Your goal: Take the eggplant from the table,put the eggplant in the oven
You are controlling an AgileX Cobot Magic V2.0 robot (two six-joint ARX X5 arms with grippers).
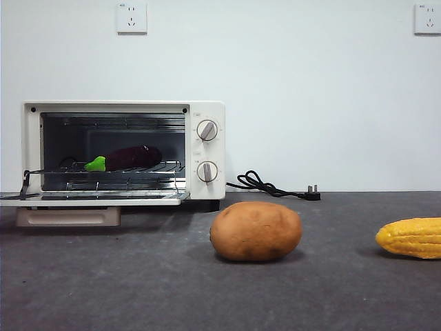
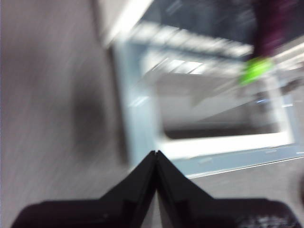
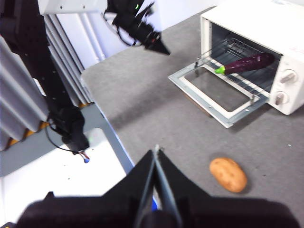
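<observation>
Lying on the wire rack (image 1: 148,167) inside the oven (image 1: 207,114), the eggplant (image 1: 132,157) points its green stem end toward 9 o'clock in the front view, its purple body stretching toward 3 o'clock. The oven door (image 1: 89,199) is folded down flat, level with the table (image 1: 138,276), and its beige handle (image 1: 67,216) hangs below the door's front edge. Two round knobs (image 1: 207,130) sit one above the other on the oven's panel at the 3 o'clock side of the cavity.

On the table, a brown potato (image 1: 255,231) rests at about 4 o'clock from the oven, well apart from it, and a yellow corn cob (image 1: 411,237) lies at the far 3 o'clock edge of the front view. A black power cord (image 1: 265,185) trails along the back of the table.

The left gripper (image 2: 156,154) hangs in the air beside the open door (its view is blurred), jaws pressed together and holding nothing. The right gripper (image 3: 155,153) waits high and well clear of the oven, jaws likewise closed on nothing; its camera also catches the left gripper (image 3: 159,47) in the air beside the oven
</observation>
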